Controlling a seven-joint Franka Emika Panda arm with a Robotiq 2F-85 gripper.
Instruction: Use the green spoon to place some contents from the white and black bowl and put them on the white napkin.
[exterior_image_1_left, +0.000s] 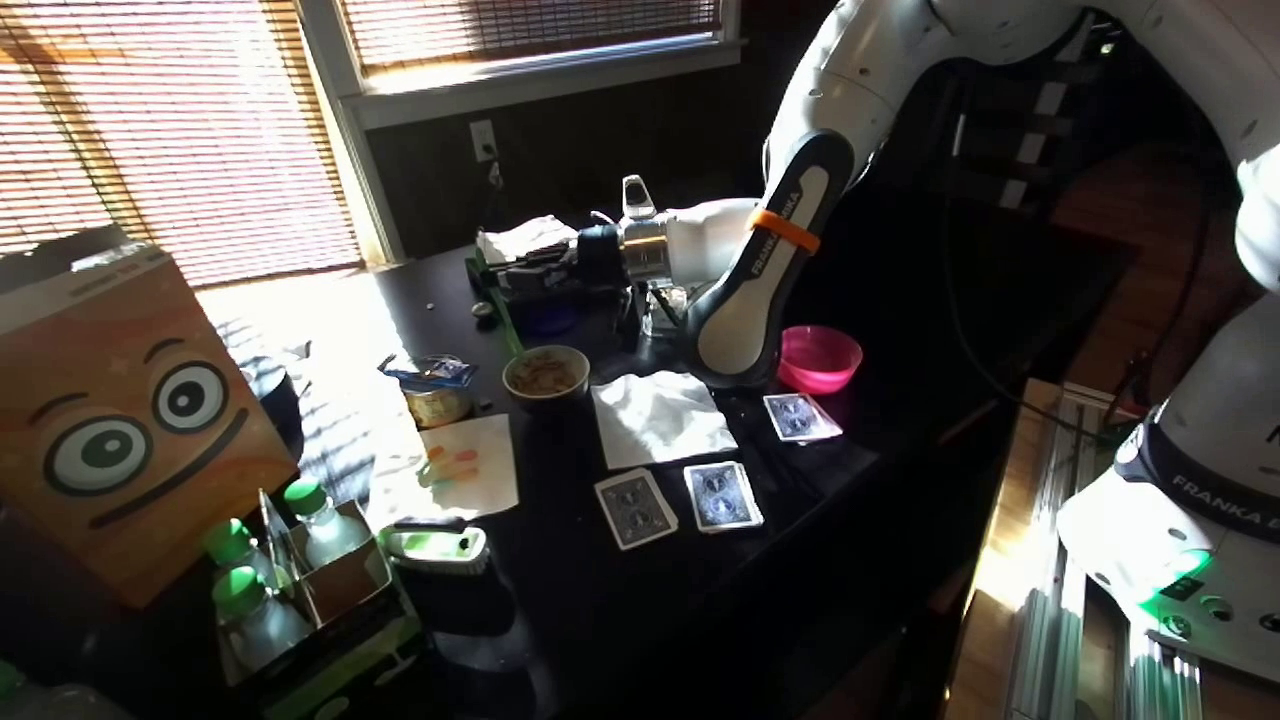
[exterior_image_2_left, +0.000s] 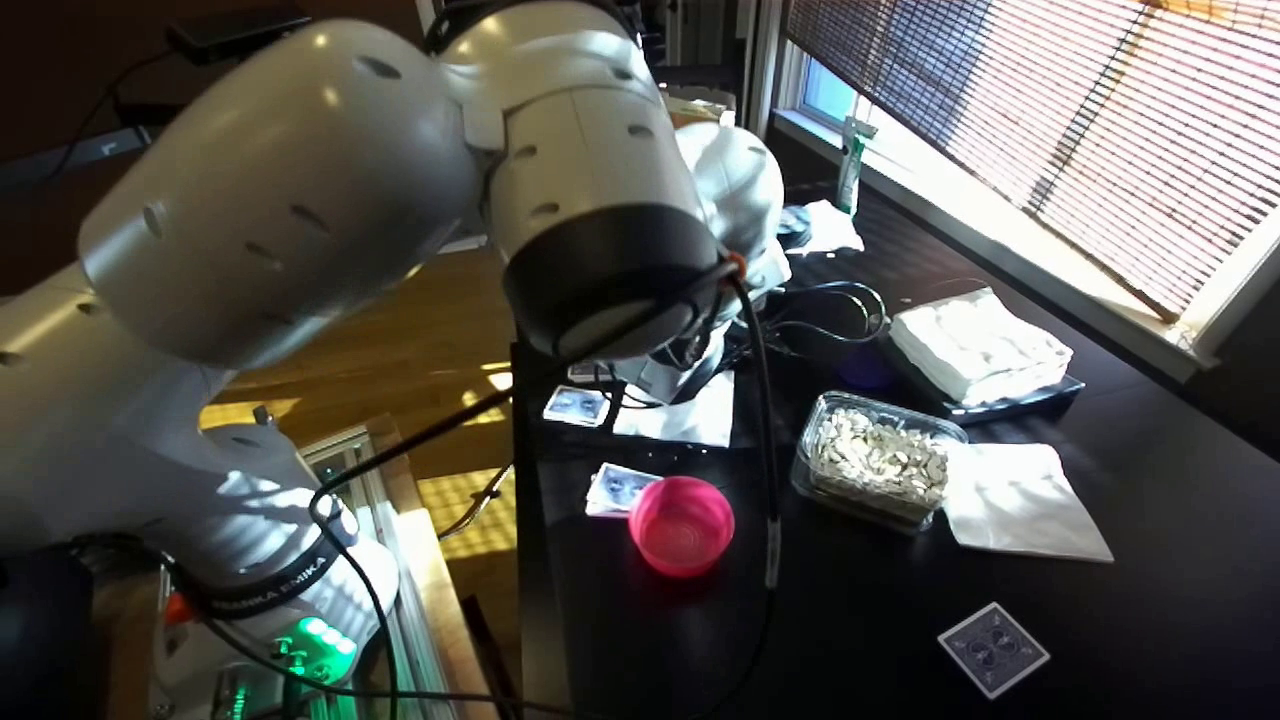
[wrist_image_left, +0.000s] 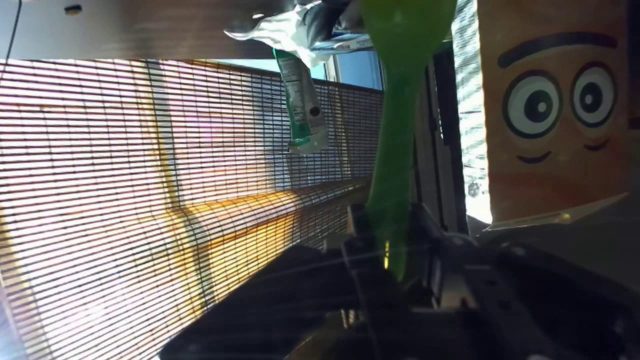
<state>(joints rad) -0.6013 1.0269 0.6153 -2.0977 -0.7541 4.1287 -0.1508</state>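
Observation:
My gripper (exterior_image_1_left: 490, 272) is shut on the bright green spoon (exterior_image_1_left: 508, 322), its fingers on both sides of the handle (wrist_image_left: 397, 125) in the wrist view. The arm hides it in an exterior view. The spoon slants down to the rim of a white-rimmed bowl (exterior_image_1_left: 546, 374) filled with brown flakes; I cannot tell whether its end is inside or behind that bowl. No whitish speckled bowl with pale contents shows; it is hidden or out of view. A crumpled white napkin (exterior_image_1_left: 660, 420) lies beside the brown-filled bowl, partly behind the arm in an exterior view (exterior_image_2_left: 708, 415).
A pink bowl (exterior_image_1_left: 820, 360), playing cards (exterior_image_1_left: 635, 507) and an opened can (exterior_image_1_left: 437, 405) stand around. A clear container of pale seeds (exterior_image_2_left: 880, 460) is beside another napkin (exterior_image_2_left: 1025, 500) and a thick white stack (exterior_image_2_left: 980, 345). A box (exterior_image_1_left: 140, 420) and bottles (exterior_image_1_left: 330, 530) stand at one side.

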